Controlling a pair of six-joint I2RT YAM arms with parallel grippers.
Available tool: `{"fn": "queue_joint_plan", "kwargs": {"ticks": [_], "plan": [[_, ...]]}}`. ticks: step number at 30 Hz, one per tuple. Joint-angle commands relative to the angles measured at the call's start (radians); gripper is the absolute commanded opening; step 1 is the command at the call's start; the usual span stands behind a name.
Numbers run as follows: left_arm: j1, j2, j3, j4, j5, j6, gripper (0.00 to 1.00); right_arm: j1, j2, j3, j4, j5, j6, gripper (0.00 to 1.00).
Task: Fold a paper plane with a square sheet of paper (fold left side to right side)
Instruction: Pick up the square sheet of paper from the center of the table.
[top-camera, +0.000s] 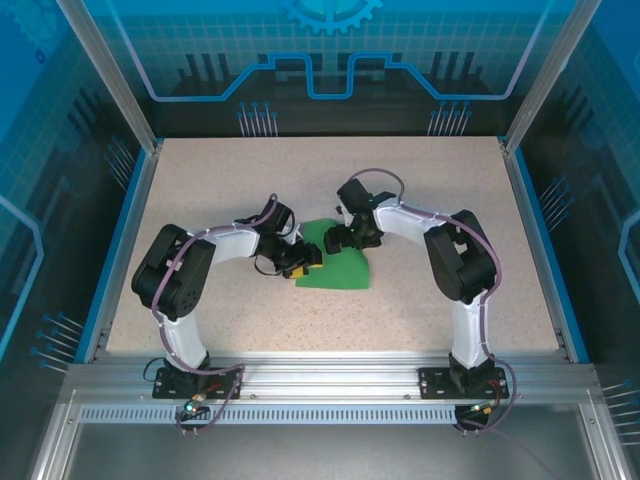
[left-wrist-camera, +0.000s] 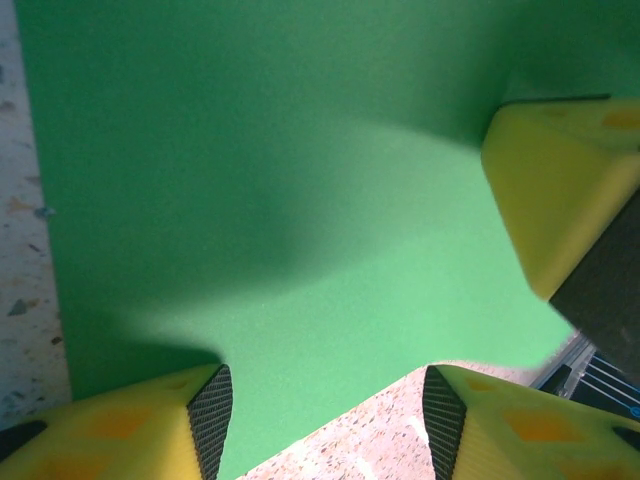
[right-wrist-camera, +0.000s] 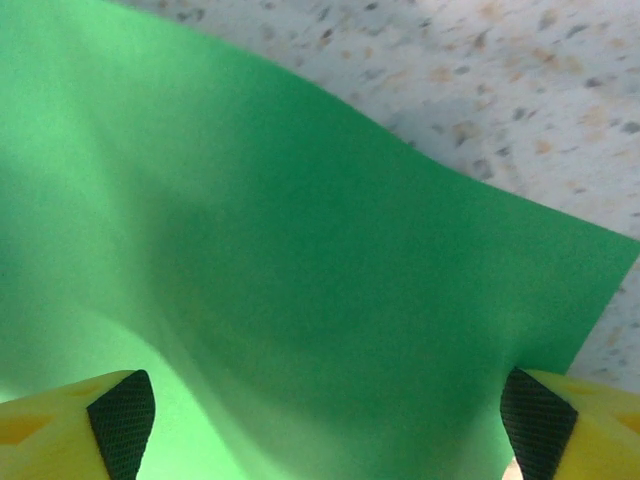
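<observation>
The speckled surface (top-camera: 420, 200) is carrying everything, w/ the square sheet of paper (top-camera: 345, 270) lying about mid-surface and not quite flat. In the right wrist view the green paper is bulging up in a soft wave, w/ one corner pointing out over bare surface. Both arms are bending in twd the sheet: the left arm (top-camera: 180, 270) is reaching in from the sheet's left side, the right arm (top-camera: 455, 255) from its right. The left gripper (top-camera: 300, 262) is sitting at the sheet's left edge. In its own wrist view it is standing partly open, one finger over the sheet, the other just off the sheet's edge, w/ nothing pinched btw them. The right gripper (top-camera: 338, 238) is hovering over the sheet's far part, jaws spread wide, w/ the sheet passing under the gap and nothing gripped. One of its yellow fingers (left-wrist-camera: 560, 190) is showing in the left wrist view, close above the sheet.
</observation>
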Motion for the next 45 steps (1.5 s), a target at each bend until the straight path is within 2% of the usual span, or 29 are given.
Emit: {"fn": "queue_joint_plan", "kwargs": {"ticks": [1,13,20,24,29,34,38,45], "plan": [[-0.008,0.020,0.012,-0.012,-0.023,-0.011,0.57,0.020,-0.021,-0.029,-0.040,-0.048,0.006,0.83],[-0.005,-0.084,-0.017,0.027,-0.058,-0.003,0.61,0.029,-0.064,-0.059,-0.028,-0.097,0.007,0.48],[0.077,-0.236,-0.085,0.073,-0.048,0.003,0.68,0.009,-0.158,-0.127,0.058,-0.184,-0.003,0.35],[0.157,-0.335,-0.154,0.150,-0.011,-0.004,0.72,-0.023,-0.246,-0.200,0.155,-0.290,-0.032,0.33],[0.248,-0.472,-0.248,0.327,0.087,-0.046,0.79,-0.076,-0.379,-0.267,0.220,-0.414,-0.099,0.31],[0.258,-0.600,-0.282,0.457,0.139,-0.039,0.86,-0.114,-0.509,-0.281,0.222,-0.561,-0.159,0.31],[0.258,-0.680,-0.299,0.553,0.180,-0.030,0.91,-0.115,-0.598,-0.248,0.153,-0.619,-0.223,0.31],[0.258,-0.763,-0.282,0.649,0.278,0.003,0.94,-0.107,-0.703,-0.153,0.032,-0.765,-0.298,0.31]]}}
